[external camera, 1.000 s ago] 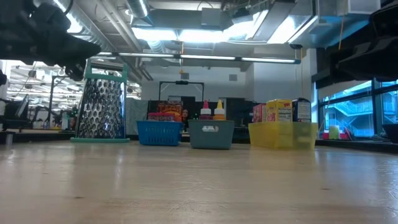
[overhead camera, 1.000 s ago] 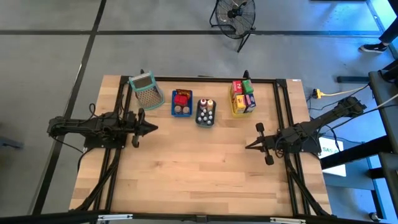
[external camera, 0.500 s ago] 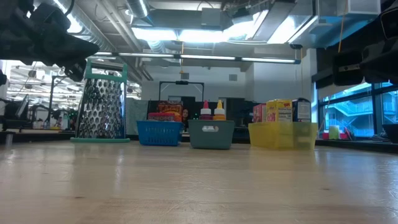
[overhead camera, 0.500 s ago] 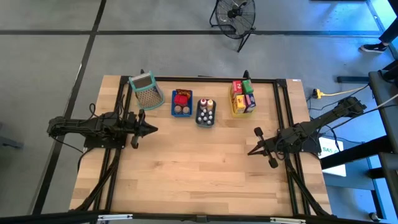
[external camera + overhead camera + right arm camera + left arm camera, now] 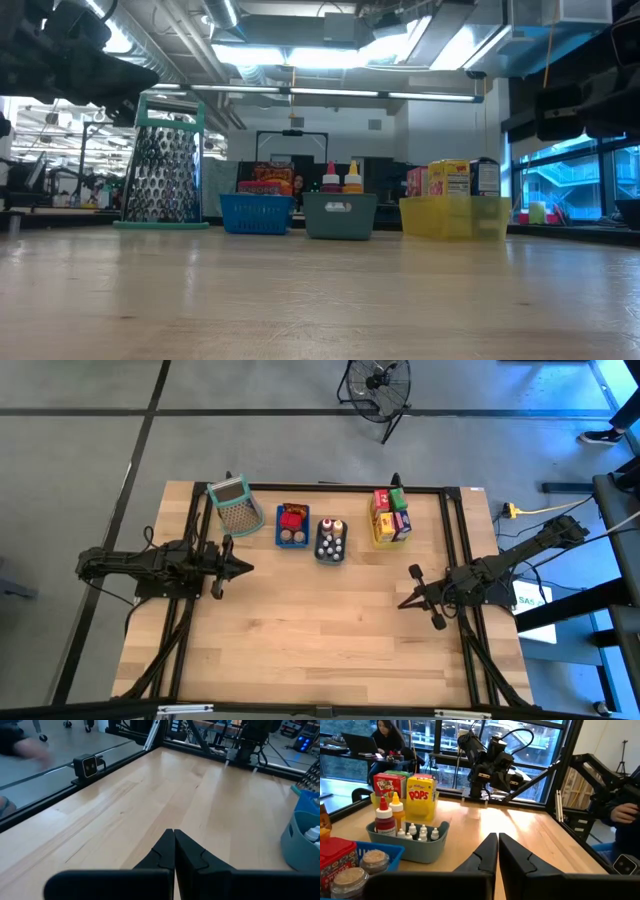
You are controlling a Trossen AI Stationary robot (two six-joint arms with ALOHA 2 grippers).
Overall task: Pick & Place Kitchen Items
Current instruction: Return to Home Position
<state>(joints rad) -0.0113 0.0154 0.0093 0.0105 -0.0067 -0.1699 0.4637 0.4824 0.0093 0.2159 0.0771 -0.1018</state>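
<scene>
**Task status.** No kitchen items lie loose on the table (image 5: 320, 640). Every visible piece sits in one of three bins lined up at the upper centre of the high view. A box grater (image 5: 233, 506) stands at the left end of that row. Judged from this layout, sorting is complete and only parking of the arms is left.

**Locations.**
- Blue bin (image 5: 279, 528): a red packet (image 5: 292, 514) and two brown-topped jars (image 5: 286, 537).
- Grey bin (image 5: 318, 553): small white-capped bottles (image 5: 329, 544) and two taller squeeze bottles (image 5: 382, 820).
- Yellow bin (image 5: 376, 539): the cartons (image 5: 391, 510).

**Orientation.** The cartons stand upright with the long axis vertical, and their tops rise above the bin wall in the low view. The yellow carton (image 5: 421, 795) turns its printed face toward the left arm. All bottles stand upright with caps and nozzles up. The jars sit lids up.

**Grippers.** The left gripper (image 5: 243, 568) is at the left centre of the high view and the right gripper (image 5: 401, 601) at the right centre. Each is over bare table, well apart from the bins, and points toward the middle. On both, the fingers are closed together with only a thin seam between them, and neither holds anything.
</scene>
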